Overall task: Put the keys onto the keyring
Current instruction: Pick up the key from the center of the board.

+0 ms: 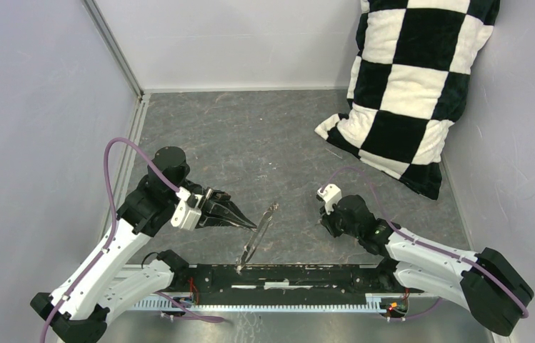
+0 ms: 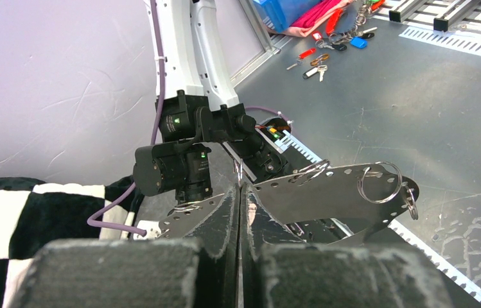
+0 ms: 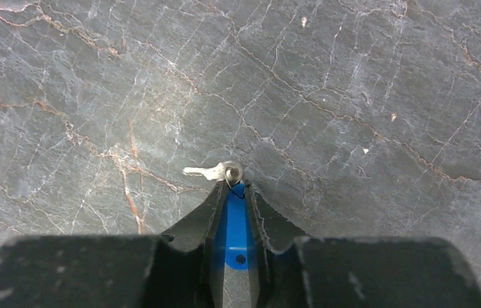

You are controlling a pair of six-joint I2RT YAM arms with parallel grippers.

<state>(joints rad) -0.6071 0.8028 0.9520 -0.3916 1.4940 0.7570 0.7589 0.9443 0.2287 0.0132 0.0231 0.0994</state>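
A small key with a bright blue head (image 3: pixel 234 224) and a short silvery blade (image 3: pixel 207 171) lies on the grey marbled tabletop. My right gripper (image 3: pixel 234 187) points down at a slant on it, its fingers closed against both sides of the blue head. In the top view that gripper (image 1: pixel 330 220) is right of centre and hides the key. My left gripper (image 1: pixel 252 224) is shut on the keyring (image 1: pixel 258 236), which looks like a thin rod edge-on there. In the left wrist view the keyring (image 2: pixel 327 192) is dark perforated metal with small split rings, pinched at the left gripper's (image 2: pixel 241 189) tips.
A black-and-white checked pillow (image 1: pixel 407 93) leans in the back right corner. A dark rail (image 1: pixel 286 279) runs along the near edge between the arm bases. Beyond it, several loose keys with coloured tags (image 2: pixel 334 45) lie by a blue bin (image 2: pixel 289 9). Grey walls enclose left and back.
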